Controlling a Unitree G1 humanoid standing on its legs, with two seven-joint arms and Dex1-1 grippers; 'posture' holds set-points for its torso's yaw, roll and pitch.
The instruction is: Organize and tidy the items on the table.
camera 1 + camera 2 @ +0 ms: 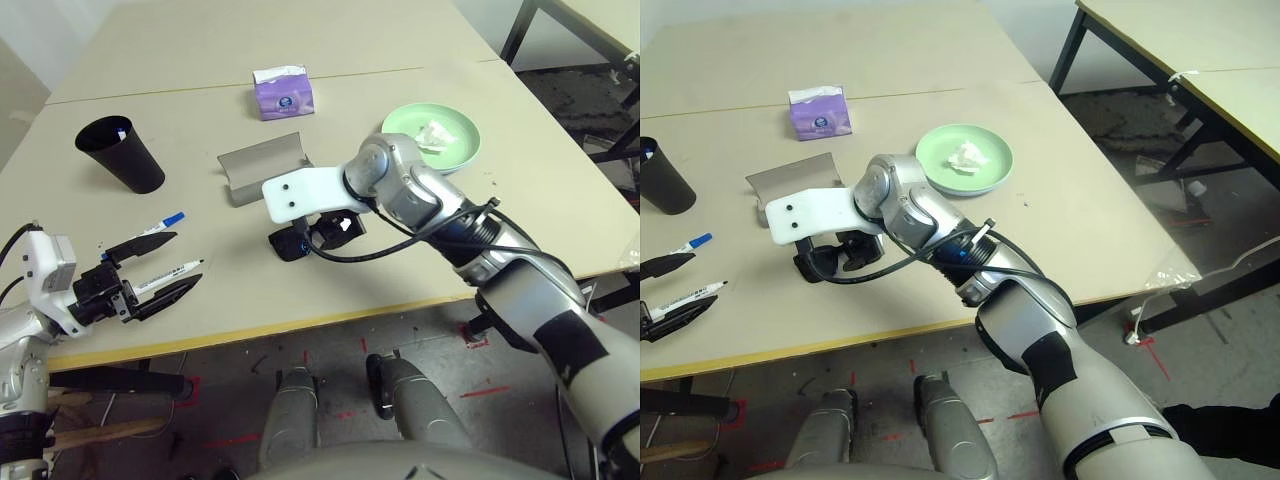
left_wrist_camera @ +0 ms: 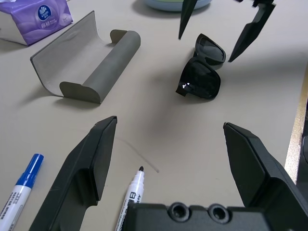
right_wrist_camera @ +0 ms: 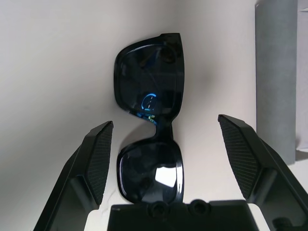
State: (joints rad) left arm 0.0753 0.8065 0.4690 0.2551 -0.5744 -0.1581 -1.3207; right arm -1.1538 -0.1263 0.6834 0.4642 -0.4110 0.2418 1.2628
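Black sunglasses (image 1: 297,243) lie folded on the beige table (image 1: 520,190) near its front edge. My right gripper (image 3: 164,121) hangs just above them, open, with one finger on each side of the frame. My left gripper (image 1: 188,258) is open low over the table at the left. A white marker with a bare black tip (image 1: 172,271) lies between its fingers, and one with a blue cap (image 1: 166,222) lies just beyond them. The grey glasses case (image 1: 262,166) lies open behind the sunglasses. A crumpled white tissue (image 1: 436,133) sits on the light-green plate (image 1: 400,127).
A black cup (image 1: 124,155) stands at the back left with something white and blue inside. The purple tissue box (image 1: 283,92) sits near the seam at the back. A second table (image 1: 1200,40) stands off to the right, across a gap.
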